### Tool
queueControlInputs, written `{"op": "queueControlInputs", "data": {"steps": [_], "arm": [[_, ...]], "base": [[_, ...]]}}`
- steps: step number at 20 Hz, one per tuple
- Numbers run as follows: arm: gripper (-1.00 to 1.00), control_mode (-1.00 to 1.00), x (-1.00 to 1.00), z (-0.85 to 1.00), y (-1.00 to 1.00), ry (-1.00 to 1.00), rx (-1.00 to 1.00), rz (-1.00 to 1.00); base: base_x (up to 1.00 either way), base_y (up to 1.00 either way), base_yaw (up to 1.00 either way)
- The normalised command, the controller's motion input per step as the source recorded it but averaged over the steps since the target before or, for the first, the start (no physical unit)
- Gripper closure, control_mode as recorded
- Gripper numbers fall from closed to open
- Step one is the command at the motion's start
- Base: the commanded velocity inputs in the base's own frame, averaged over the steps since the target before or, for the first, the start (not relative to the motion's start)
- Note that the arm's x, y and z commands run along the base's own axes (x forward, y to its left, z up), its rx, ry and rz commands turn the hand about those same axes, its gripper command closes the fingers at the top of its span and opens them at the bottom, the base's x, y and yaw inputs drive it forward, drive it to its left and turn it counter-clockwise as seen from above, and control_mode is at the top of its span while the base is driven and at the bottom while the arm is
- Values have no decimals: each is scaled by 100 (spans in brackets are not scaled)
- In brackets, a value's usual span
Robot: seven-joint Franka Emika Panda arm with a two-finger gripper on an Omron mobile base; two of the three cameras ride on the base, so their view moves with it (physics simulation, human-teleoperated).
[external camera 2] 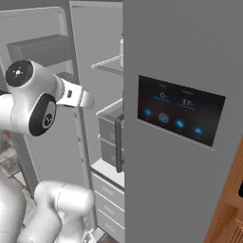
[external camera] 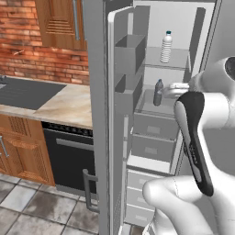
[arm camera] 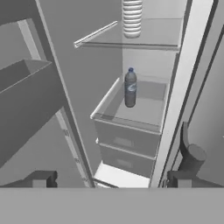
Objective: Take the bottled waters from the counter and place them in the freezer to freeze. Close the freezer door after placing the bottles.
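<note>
Bottles are both inside the freezer [external camera: 183, 27]: the clear bottle [external camera: 166, 47] stands upright on the upper shelf, the grey bottle [arm camera: 130, 88] upright on the drawer top below. My gripper [arm camera: 111, 179] hangs just outside, fingers spread wide and holding nothing. Judging by that, only the door [external camera: 120, 119] remains; it stands open, bins facing inward.

Home kitchen, brick wall [external camera: 27, 55], stone counter [external camera: 64, 108], wooden cabinets [external camera: 23, 151], open freezer [external camera: 158, 137]
</note>
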Motion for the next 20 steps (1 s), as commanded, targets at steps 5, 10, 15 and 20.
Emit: {"op": "queueControlInputs", "data": {"steps": [5, 10, 15, 20], "arm": [[-100, -100, -44, -95, 2, 38, -14, 1], [-100, -100, -5, -90, 0, 35, -1, 0], [-100, -100, -4, -87, 0, 13, 0, 0], [-100, -100, -4, -62, 0, 3, 0, 0]], "base": [[0, 0, 0], [0, 0, 0], [0, 0, 0], [0, 0, 0]]}}
